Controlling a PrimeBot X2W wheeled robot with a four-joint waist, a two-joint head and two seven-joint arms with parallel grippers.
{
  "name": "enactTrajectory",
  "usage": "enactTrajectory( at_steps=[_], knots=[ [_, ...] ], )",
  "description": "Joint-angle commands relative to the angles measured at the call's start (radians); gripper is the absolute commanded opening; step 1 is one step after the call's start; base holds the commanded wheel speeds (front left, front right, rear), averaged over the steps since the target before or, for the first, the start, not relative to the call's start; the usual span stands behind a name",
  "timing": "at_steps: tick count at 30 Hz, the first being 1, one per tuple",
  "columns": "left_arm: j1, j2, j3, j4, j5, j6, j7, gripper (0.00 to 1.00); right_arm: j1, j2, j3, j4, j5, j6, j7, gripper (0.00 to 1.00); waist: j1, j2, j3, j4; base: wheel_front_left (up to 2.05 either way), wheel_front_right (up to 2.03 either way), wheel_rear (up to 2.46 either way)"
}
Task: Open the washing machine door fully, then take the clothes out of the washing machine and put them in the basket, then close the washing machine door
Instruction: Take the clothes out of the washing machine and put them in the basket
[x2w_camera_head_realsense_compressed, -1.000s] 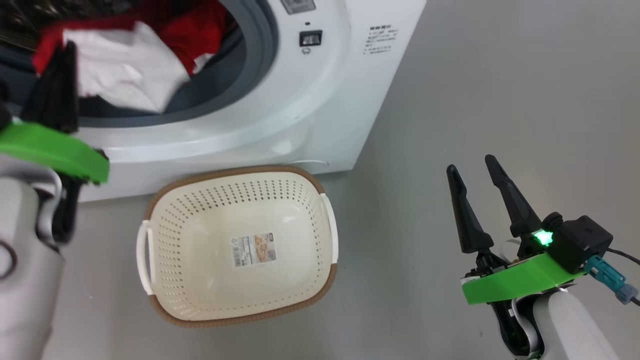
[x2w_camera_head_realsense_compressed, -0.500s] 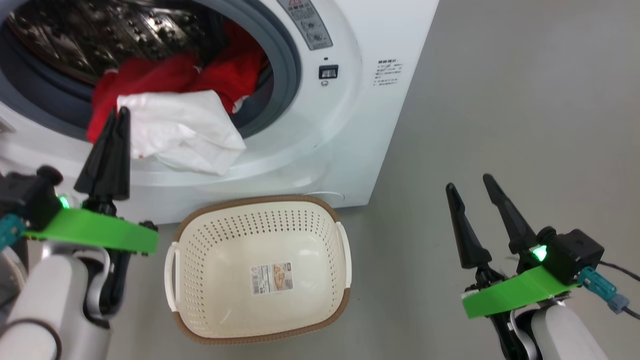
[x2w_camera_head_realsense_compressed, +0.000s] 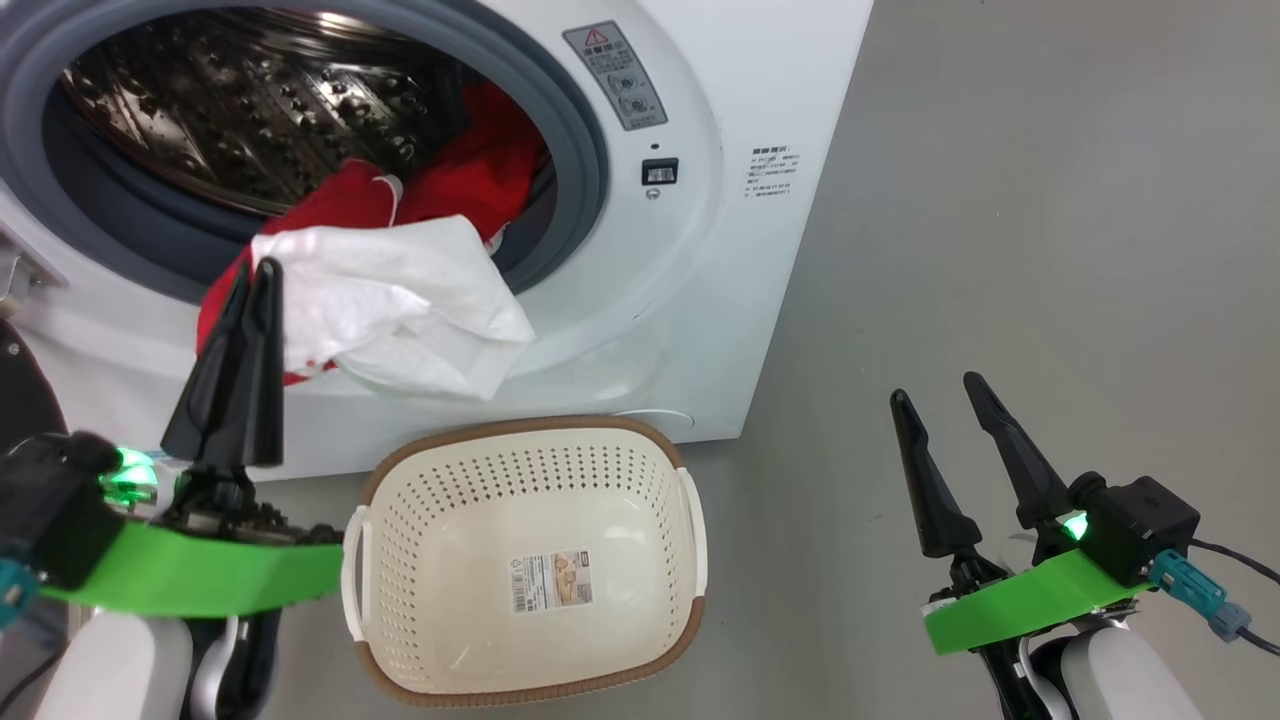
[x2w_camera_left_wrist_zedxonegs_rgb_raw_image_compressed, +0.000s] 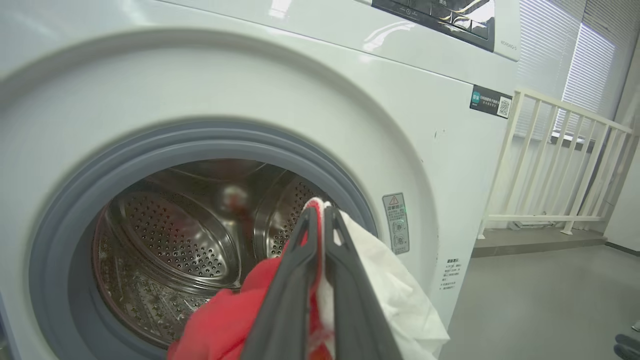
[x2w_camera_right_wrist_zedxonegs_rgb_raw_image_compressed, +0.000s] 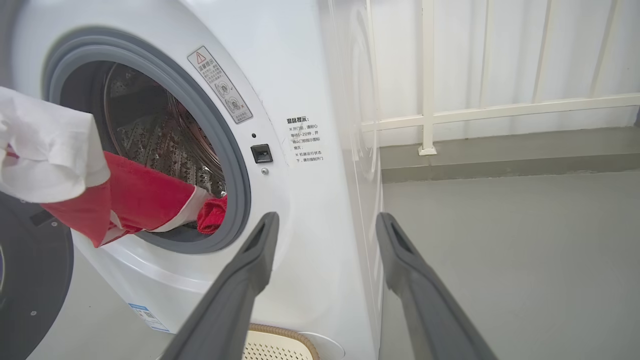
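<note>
Left gripper (x2w_camera_head_realsense_compressed: 255, 272) was clamped on the clothes (x2w_camera_head_realsense_compressed: 390, 290). In the left wrist view, red and white fabric sat pinched between the closed fingers. In the head view the bundle spread from the fingertips toward 1 to 3 o'clock. It trailed out of the drum over the grey ring and hung down the front of the washing machine (x2w_camera_head_realsense_compressed: 700, 300), with the red part partly inside. The white flap's low corner hung above the basket (x2w_camera_head_realsense_compressed: 530, 425), not touching it. The basket stood on the floor against the machine's base, at 4 o'clock from the left fingertips. Right gripper (x2w_camera_head_realsense_compressed: 937, 390) was spread wide and held nothing, at 4 o'clock in the frame, well apart from the clothes and basket. The washing machine door (x2w_camera_right_wrist_zedxonegs_rgb_raw_image_compressed: 30, 290) showed as a dark round edge at 8 o'clock in the right wrist view, swung open. Writing: grey warning sticker (x2w_camera_head_realsense_compressed: 615, 75) with a red triangle, text too small to read; printed Chinese block (x2w_camera_right_wrist_zedxonegs_rgb_raw_image_compressed: 305, 140) headed 温馨提示; black label with QR code (x2w_camera_left_wrist_zedxonegs_rgb_raw_image_compressed: 491, 101), unreadable; blue sticker (x2w_camera_right_wrist_zedxonegs_rgb_raw_image_compressed: 147, 315) low on the front, unreadable; barcode sticker (x2w_camera_head_realsense_compressed: 553, 578) on the basket bottom, unreadable. Count: one machine, one basket with two handles, two grippers, five labels. One clothes bundle; number of garments could not be told.
</note>
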Motion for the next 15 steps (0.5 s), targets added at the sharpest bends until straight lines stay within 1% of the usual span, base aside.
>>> enactTrajectory(
  at_steps=[1,10,12,15],
  knots=[
    [0.005,0.028,0.040,-0.063,0.016,0.009,-0.007,0.00,0.000,-0.002,0.023,-0.021,-0.002,0.007,-0.006,1.00,0.0000,0.0000,-0.003,0.001,0.00,0.00,0.00],
    [0.056,0.037,0.038,-0.241,0.024,0.037,0.022,0.00,0.004,-0.002,0.027,-0.019,0.000,0.007,-0.006,1.00,0.0000,0.0000,-0.013,0.006,0.00,0.00,0.00],
    [0.064,0.037,0.032,-0.254,0.022,0.041,0.035,0.00,0.005,-0.002,0.029,-0.018,0.000,0.007,-0.006,1.00,0.0000,0.0000,-0.012,0.007,0.00,0.00,0.00],
    [0.077,0.034,0.016,-0.226,0.016,0.039,0.050,0.00,0.003,-0.002,0.034,-0.016,0.002,0.007,-0.006,1.00,0.0000,0.0000,-0.006,0.005,0.00,0.00,0.00]
  ],
)
